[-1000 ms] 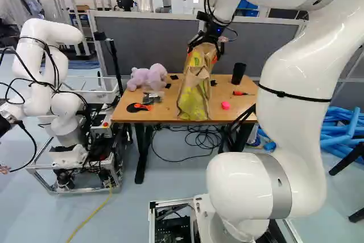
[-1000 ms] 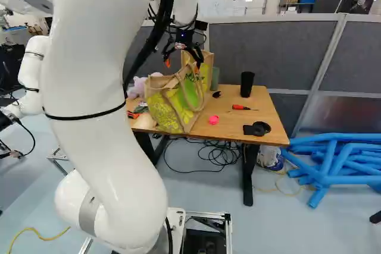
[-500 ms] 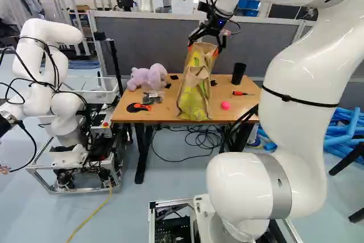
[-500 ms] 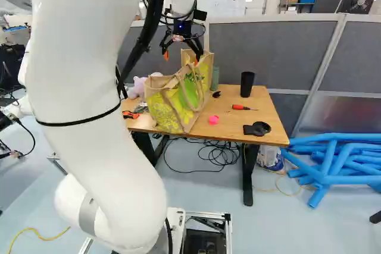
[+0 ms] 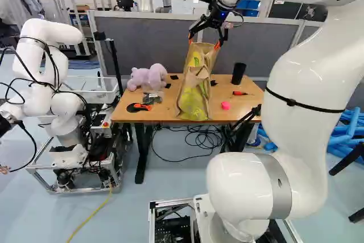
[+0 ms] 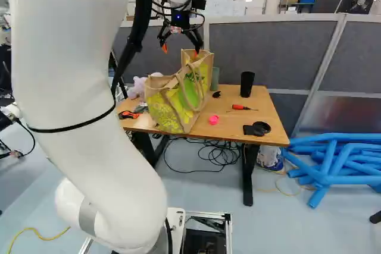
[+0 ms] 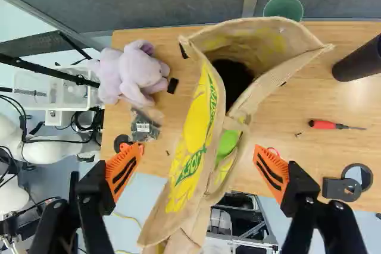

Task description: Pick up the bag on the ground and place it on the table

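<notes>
In the left base view my gripper (image 5: 206,42) hangs just over the top of the tan and yellow bag (image 5: 195,92), its fingers spread. The bag stands upright on the wooden table (image 5: 162,112), its handles loose on its side in the right base view. Seen from the wrist, the gripper (image 7: 198,173) is wide open, one orange pad on either side of the bag (image 7: 193,141) and neither gripping it. The bag's mouth gapes, dark inside.
On the table are a purple plush toy (image 7: 132,71), a black cup (image 6: 247,84), a green cup (image 7: 283,8), a red screwdriver (image 7: 324,124), a pink item (image 5: 226,106) and black parts (image 6: 257,128). Another robot (image 5: 54,83) stands left; a grey partition (image 6: 262,49) rises behind.
My arm has lifted the open gripper a little higher and away from the bag's top. The bag has stayed standing on the table, and the base has not moved.
</notes>
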Robot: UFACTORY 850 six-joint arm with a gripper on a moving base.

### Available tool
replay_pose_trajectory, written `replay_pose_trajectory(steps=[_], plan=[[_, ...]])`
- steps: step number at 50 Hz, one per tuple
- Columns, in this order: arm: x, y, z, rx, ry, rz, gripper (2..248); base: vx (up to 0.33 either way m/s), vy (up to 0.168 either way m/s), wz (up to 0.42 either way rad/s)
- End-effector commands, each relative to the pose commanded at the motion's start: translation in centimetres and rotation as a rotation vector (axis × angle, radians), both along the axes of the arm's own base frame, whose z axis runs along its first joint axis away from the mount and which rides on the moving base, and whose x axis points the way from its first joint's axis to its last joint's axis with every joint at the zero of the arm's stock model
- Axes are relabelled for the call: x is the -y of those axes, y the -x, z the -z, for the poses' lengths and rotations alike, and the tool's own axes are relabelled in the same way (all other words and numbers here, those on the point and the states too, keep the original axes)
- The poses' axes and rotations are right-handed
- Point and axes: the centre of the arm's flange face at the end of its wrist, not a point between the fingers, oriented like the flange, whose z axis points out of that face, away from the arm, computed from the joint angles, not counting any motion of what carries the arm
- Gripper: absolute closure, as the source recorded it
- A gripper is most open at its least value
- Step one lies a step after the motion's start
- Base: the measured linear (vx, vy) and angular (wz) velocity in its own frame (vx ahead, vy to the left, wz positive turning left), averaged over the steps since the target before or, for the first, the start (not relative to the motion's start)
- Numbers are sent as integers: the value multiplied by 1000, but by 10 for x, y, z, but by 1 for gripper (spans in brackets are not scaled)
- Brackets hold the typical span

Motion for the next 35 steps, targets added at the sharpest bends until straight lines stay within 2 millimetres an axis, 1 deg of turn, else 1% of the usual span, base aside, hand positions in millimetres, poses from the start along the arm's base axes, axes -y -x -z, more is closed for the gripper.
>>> replay_pose_trajectory(steps=[6,35], plan=[[0,2,-4,8,1,0,3,0,0,0],[0,2,-4,8,1,0,3,0,0,0]])
